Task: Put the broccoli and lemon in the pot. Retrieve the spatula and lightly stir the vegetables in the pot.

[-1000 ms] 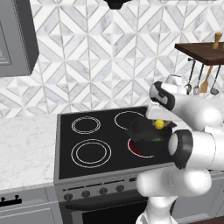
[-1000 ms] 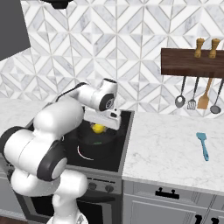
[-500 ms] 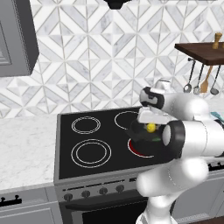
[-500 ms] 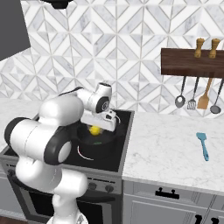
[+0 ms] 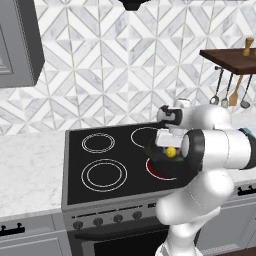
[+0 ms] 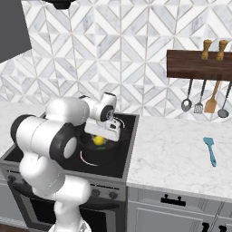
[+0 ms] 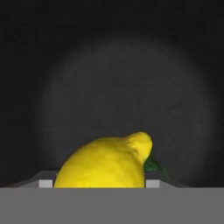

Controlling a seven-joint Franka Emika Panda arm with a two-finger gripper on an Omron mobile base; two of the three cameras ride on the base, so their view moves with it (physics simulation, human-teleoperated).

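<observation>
Gripper [image 6: 100, 136] low over pot [image 6: 89, 153] on stove's front burner, fingers closed on lemon [image 7: 105, 164]. Lemon sits right between fingers, pointed nub aimed ahead and sideways; pot floor lies straight beyond, so release should drop it in. Sliver of dark green, likely broccoli [image 7: 153, 165], just beside lemon. Lemon smooth, bright, oval; pot matte black, round. Teal spatula [image 6: 210, 150] flat on marble counter, well apart, off to right.

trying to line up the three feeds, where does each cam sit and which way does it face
Left base view: behind the arm to its left, facing the stove and backsplash; white arm rises at lower right, lemon over the pot.
Right base view: behind to its right, same stove plus counter with spatula; arm at lower left.
Hand view: along the gripper into the pot; lemon fills the bottom.
Shared: lemon and pot.
</observation>
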